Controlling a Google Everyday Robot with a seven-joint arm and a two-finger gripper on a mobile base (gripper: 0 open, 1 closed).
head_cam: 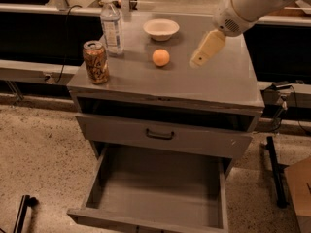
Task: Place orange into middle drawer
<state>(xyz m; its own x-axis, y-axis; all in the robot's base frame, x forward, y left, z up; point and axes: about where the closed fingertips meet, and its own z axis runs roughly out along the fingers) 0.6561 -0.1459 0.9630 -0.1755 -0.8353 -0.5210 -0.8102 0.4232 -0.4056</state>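
Observation:
The orange (161, 58) sits on the grey cabinet top (228, 81), just in front of a white bowl. My gripper (197, 60) hangs well above the cabinet top, a short way to the right of the orange and apart from it, pointing down and to the left. It holds nothing. The middle drawer (155, 191) is pulled out at the bottom front of the cabinet, and its flat grey floor is bare.
A white bowl (161, 28) stands behind the orange. A water bottle (111, 25) and a soda can (95, 62) stand at the top's left. A shut drawer front with a dark handle (160, 135) sits above the open drawer. Speckled floor surrounds the cabinet.

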